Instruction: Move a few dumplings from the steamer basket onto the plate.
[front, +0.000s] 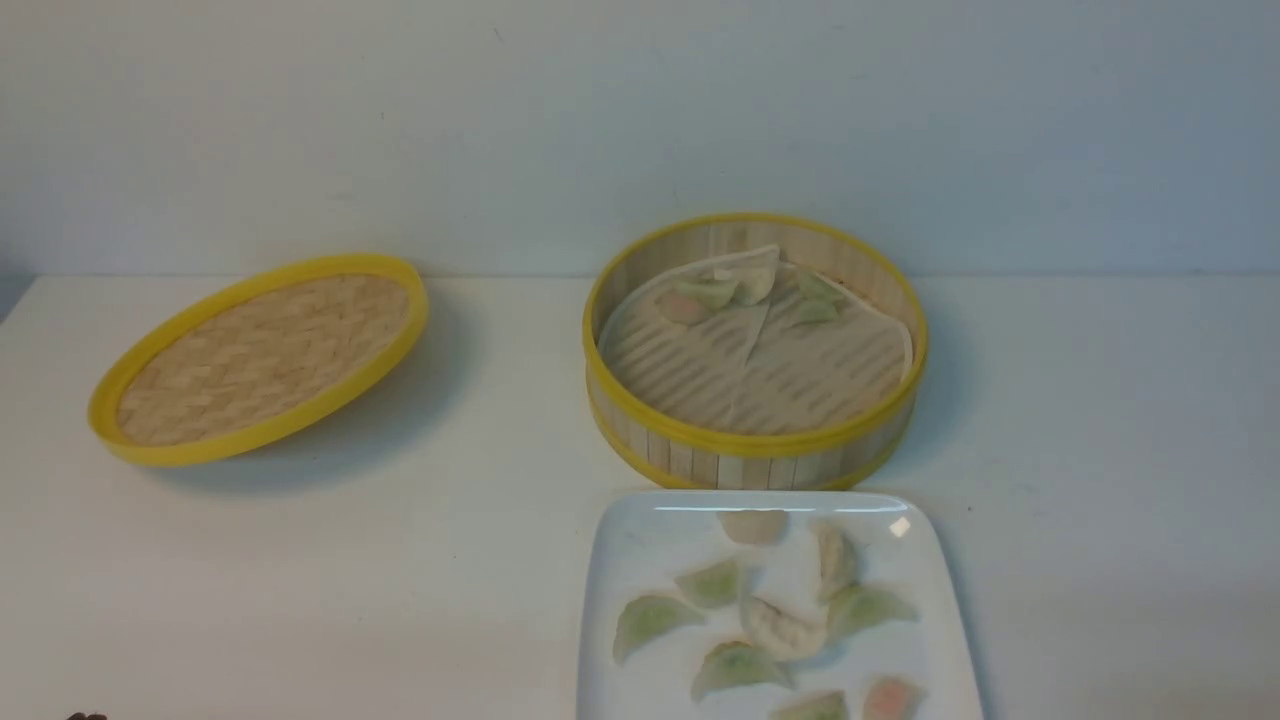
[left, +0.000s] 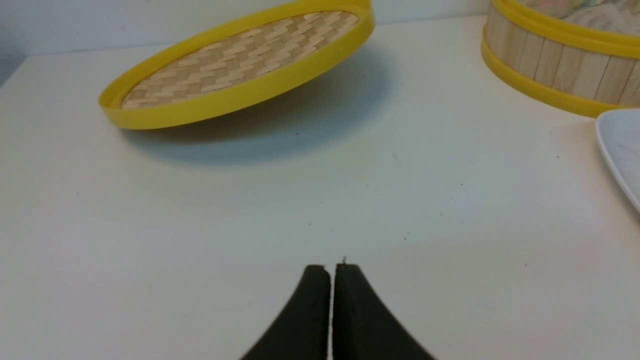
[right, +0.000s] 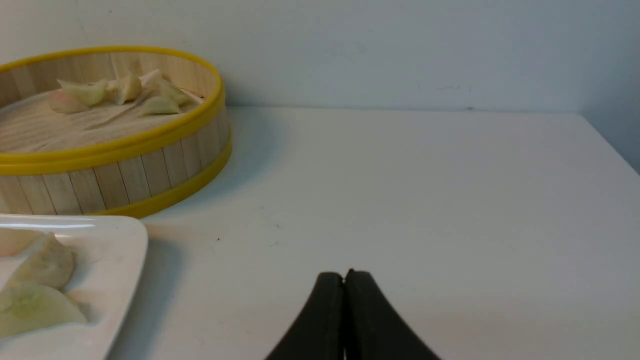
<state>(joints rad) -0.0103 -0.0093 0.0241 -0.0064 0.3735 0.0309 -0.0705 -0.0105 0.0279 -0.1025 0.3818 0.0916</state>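
The bamboo steamer basket stands at the table's middle back, with several dumplings bunched at its far side on the white liner. In front of it lies the white square plate, carrying several dumplings. Neither arm shows in the front view. My left gripper is shut and empty, low over bare table left of the plate. My right gripper is shut and empty over bare table right of the plate and basket.
The woven yellow-rimmed lid rests tilted at the back left, also in the left wrist view as the lid. A pale wall runs behind the table. The table's right edge shows in the right wrist view.
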